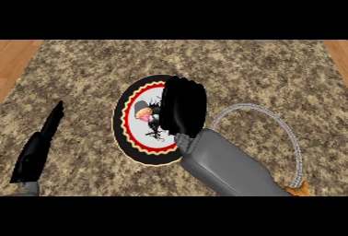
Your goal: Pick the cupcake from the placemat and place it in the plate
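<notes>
The cupcake, pink and tan, shows over the white middle of the round plate, which has a black rim and a red and yellow band. My right hand hangs over the plate's right half with its fingers to the right of the cupcake, leaving it in view. Whether the cupcake touches the plate I cannot tell. The placemat, marked by a grey edge, lies to the right of the plate, partly under my right forearm. My left hand rests open at the lower left, fingers straight.
The speckled brown counter spreads around the plate. Wooden strips run along its far left and right sides. A small orange object sits at the placemat's near edge by my right forearm.
</notes>
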You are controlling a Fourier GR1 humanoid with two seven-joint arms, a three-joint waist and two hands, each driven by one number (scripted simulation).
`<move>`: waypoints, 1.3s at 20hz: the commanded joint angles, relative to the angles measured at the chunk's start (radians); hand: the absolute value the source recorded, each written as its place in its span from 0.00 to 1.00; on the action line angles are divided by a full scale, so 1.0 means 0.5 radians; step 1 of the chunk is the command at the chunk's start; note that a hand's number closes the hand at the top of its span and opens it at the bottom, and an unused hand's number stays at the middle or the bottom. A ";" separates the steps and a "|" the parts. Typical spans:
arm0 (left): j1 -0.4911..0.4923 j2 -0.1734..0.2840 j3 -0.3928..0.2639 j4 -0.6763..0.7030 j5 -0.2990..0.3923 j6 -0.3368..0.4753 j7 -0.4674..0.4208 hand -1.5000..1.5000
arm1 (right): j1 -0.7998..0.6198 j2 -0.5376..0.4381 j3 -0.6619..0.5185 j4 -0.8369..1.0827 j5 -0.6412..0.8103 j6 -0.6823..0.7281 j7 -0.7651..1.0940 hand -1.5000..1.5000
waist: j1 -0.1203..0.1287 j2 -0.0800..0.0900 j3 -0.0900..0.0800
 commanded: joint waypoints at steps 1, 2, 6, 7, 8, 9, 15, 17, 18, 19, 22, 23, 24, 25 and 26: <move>-0.057 -0.016 -0.023 0.017 -0.028 0.013 0.020 0.50 | -0.102 0.017 -0.067 0.206 -0.338 -0.357 0.143 1.00 | 0.028 0.012 0.002; -0.079 -0.039 -0.039 -0.035 -0.010 0.007 0.092 0.50 | 0.020 0.017 -0.137 0.203 -0.209 -0.556 0.175 1.00 | 0.018 0.014 0.006; -0.065 -0.022 -0.055 -0.047 -0.018 -0.024 0.070 0.50 | -0.042 0.017 -0.094 0.475 -0.313 -0.731 0.225 0.00 | 0.048 0.009 0.003; -0.075 0.005 -0.021 -0.045 -0.005 -0.031 0.082 0.50 | -0.016 0.017 -0.017 0.502 -0.344 -0.794 0.200 0.00 | 0.020 0.000 0.002; -0.094 0.026 -0.016 -0.039 0.003 -0.055 0.080 0.50 | -0.110 0.017 -0.028 0.599 -0.389 -0.830 0.189 0.00 | 0.063 0.011 0.002; -0.068 -0.031 -0.037 0.001 -0.021 -0.008 0.064 0.50 | -0.124 0.017 -0.041 0.667 -0.398 -0.909 0.108 0.00 | 0.038 0.010 0.002; -0.045 0.030 0.037 0.026 -0.003 -0.018 0.003 0.50 | -0.110 0.017 -0.019 0.596 -0.315 -1.462 0.049 0.00 | -0.005 -0.010 0.001; 0.074 0.007 0.044 -0.020 0.024 -0.021 -0.025 0.50 | -0.116 0.017 -0.069 0.601 -0.217 -1.562 0.089 0.00 | -0.039 -0.027 0.001; -0.019 -0.004 0.025 0.011 -0.011 0.003 0.055 0.50 | -0.189 0.017 -0.148 0.610 -0.185 -1.569 0.164 0.00 | -0.073 -0.028 0.001; 0.048 -0.031 0.022 0.052 -0.020 0.024 -0.005 0.50 | -0.112 0.017 -0.159 0.601 -0.133 -1.632 0.161 0.00 | -0.097 -0.032 0.000; 0.050 0.032 0.078 -0.007 0.019 -0.016 0.023 0.50 | 0.074 0.017 -0.134 0.494 -0.040 -1.849 0.184 0.00 | -0.115 -0.044 0.002; 0.021 -0.003 0.083 0.048 0.009 0.026 0.008 0.50 | 0.067 0.017 -0.232 0.447 -0.061 -1.814 0.139 0.00 | -0.143 -0.040 0.001; 0.130 -0.023 0.065 -0.057 0.021 0.019 0.018 0.50 | 0.191 0.017 -0.246 0.370 -0.068 -1.949 0.041 0.00 | -0.132 -0.046 0.004; 0.080 -0.010 0.082 -0.039 0.004 0.042 0.051 0.50 | 0.269 0.017 -0.208 0.218 -0.078 -1.956 0.019 0.00 | -0.161 -0.049 0.004; 0.172 -0.030 0.048 -0.036 -0.023 0.045 -0.072 0.50 | 0.307 0.018 -0.249 0.223 -0.044 -2.036 -0.043 0.00 | -0.146 -0.042 0.003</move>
